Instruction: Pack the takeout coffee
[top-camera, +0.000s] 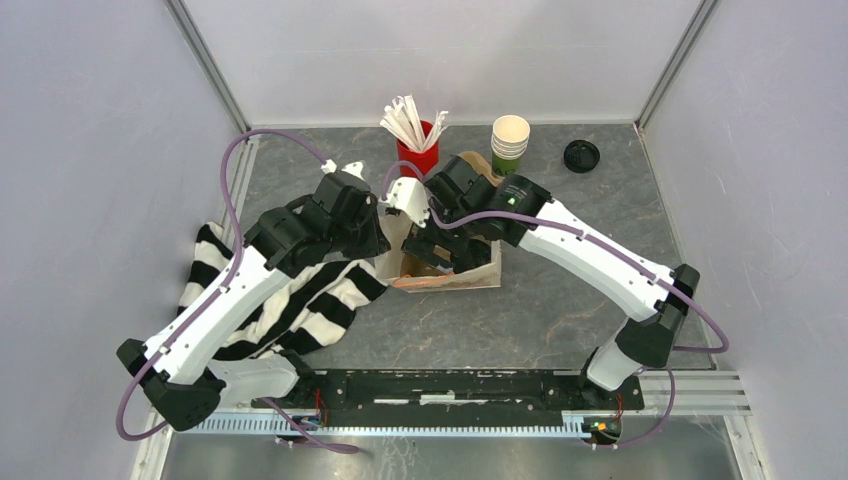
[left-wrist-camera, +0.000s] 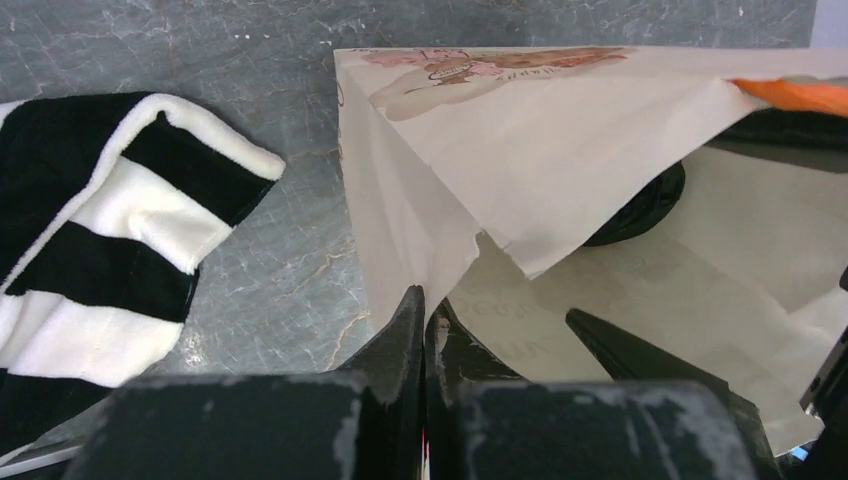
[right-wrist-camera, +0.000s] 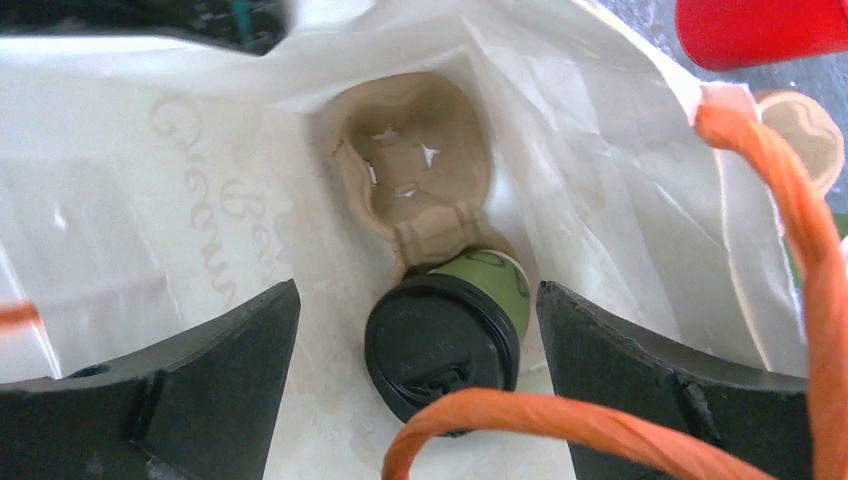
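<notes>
Overhead, pale walls (top-camera: 90, 150) enclose the grey tabletop (top-camera: 560, 320); takeout coffee (right-wrist-camera: 445, 345) lies in bag (right-wrist-camera: 150, 200).

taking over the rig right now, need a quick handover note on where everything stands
Left gripper: shut, pinching the rim of the paper bag.
Right gripper: open, near the mouth of the bag, fingers well above the takeout coffee without touching it.
Coffee: in the bag, lid on, against the cardboard carrier; it looks tilted, and I cannot tell if it is seated in a well.
Done: cup is in the bag and let go.
Left: lift the right arm out past the orange handle, then release the rim.
</notes>
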